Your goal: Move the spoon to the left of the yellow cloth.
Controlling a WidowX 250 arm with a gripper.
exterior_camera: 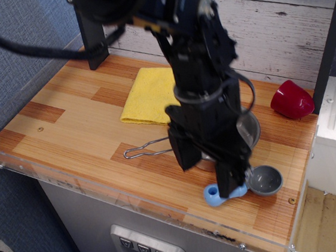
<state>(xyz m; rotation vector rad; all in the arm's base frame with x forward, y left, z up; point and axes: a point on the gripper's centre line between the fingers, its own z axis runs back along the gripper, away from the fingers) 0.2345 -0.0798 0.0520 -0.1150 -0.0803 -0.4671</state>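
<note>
The gripper [207, 170] hangs low over the near right part of the table [71, 121], its two dark fingers [227, 180] spread apart with nothing between them; the right-hand finger comes down over the middle of the spoon's handle and hides part of it, while the other finger stands over bare wood just left of the spoon [246, 185]; whether that finger touches the handle cannot be told from this view.

The spoon lies flat near the table's front edge, in front of the pan [249, 130]; its long axis runs roughly left to right, tilted a little so the bowl sits slightly farther back than the handle end; the round grey bowl points right, open side up, and the rounded light-blue handle end points left, showing just below the finger.

The pan is mostly hidden behind the arm; only a strip of its rim shows at the right, and its wire handle [146, 147] sticks out to the left; the spoon's bowl lies just in front of that rim.

The cloth [148, 95] lies behind and to the left of the pan, well apart from the spoon, with the arm crossing its right edge; a red object [291, 99] rests at the back, right of the pan.
</note>
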